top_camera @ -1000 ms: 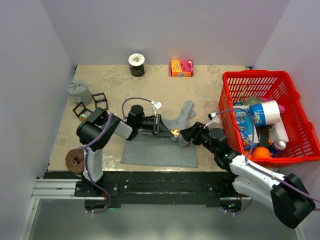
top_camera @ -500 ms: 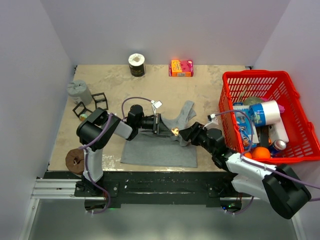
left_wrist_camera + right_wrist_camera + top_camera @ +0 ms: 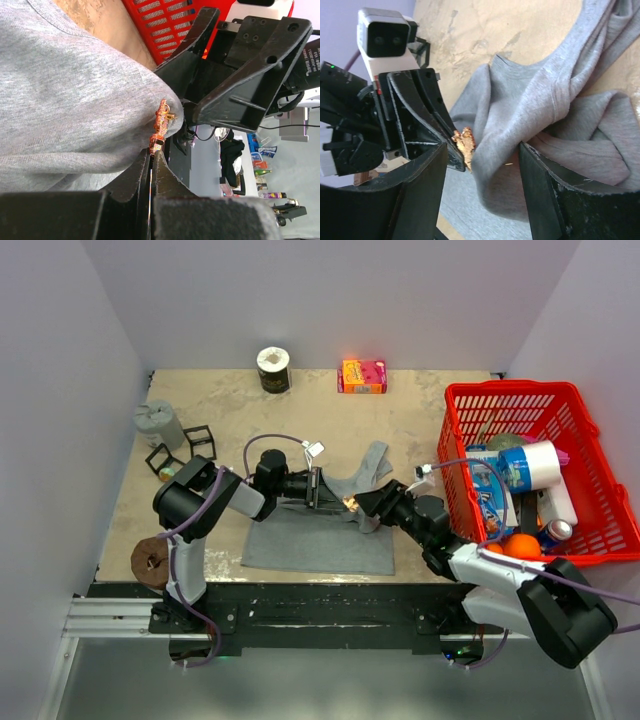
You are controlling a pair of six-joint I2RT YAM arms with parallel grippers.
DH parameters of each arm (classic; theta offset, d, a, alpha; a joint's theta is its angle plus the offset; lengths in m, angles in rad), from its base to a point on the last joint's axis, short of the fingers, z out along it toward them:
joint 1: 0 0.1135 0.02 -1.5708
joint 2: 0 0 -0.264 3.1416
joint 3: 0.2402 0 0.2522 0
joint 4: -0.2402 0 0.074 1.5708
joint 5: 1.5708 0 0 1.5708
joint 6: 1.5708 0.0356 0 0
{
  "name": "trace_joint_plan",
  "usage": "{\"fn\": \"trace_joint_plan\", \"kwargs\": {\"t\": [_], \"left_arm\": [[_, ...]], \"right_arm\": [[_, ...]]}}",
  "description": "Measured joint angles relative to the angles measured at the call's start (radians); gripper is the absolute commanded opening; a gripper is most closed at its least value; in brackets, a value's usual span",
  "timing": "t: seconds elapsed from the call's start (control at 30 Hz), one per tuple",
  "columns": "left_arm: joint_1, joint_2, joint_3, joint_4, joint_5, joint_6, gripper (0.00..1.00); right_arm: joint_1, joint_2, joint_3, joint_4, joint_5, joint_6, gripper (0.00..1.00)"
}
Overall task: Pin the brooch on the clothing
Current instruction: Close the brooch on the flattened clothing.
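Holding the brooch [image 3: 160,125] jutting lengthwise from its closed tips against the clothing [image 3: 65,90], left pincer [image 3: 151,157] faces open right pincer [image 3: 480,154].

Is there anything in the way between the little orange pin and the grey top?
Nothing visible. The brooch, pinched by the shut left gripper, already touches a raised fold of the clothing. The open right gripper straddles that same fold, beside the brooch.
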Motion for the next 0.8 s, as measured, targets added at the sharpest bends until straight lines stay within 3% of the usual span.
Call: {"fn": "trace_joint_plan", "kwargs": {"t": [0.8], "left_arm": [[0.0,-0.001,0.0,-0.054,-0.02,0.011,0.0]], "right_arm": [[0.004,-0.097,-0.011,0.002,-0.028,0.052,0.57]]}}
